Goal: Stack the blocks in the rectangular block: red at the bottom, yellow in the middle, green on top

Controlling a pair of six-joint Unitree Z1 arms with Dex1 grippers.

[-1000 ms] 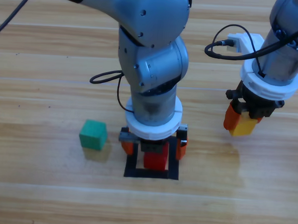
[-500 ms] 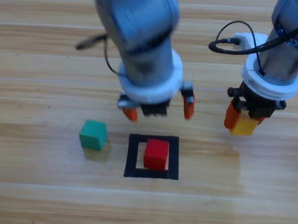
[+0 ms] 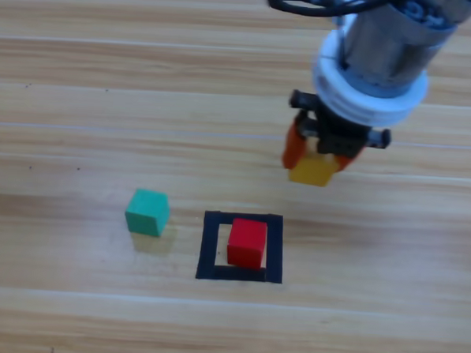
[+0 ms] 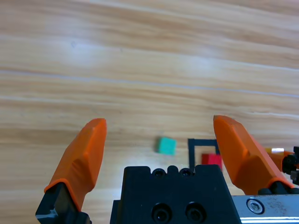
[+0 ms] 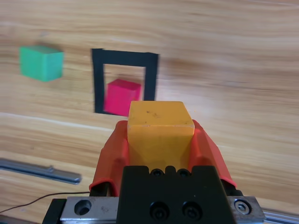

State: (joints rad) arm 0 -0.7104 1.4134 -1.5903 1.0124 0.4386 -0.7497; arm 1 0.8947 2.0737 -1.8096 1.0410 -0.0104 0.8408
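While right hand (image 3: 316,153) grips yellow (image 3: 314,169), red (image 3: 247,243) boxed

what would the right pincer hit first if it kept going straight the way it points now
Probably the red cube inside the black tape rectangle: it sits just beyond the held yellow cube in the right pincer. Depth is unclear.

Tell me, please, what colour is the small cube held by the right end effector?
Yellow: the small plain yellow cube shows best in the right wrist view.

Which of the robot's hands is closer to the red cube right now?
The right hand. It hangs above the table up and to the right of the red cube, gripping the yellow cube. The left hand is open and out of the high view, far back.
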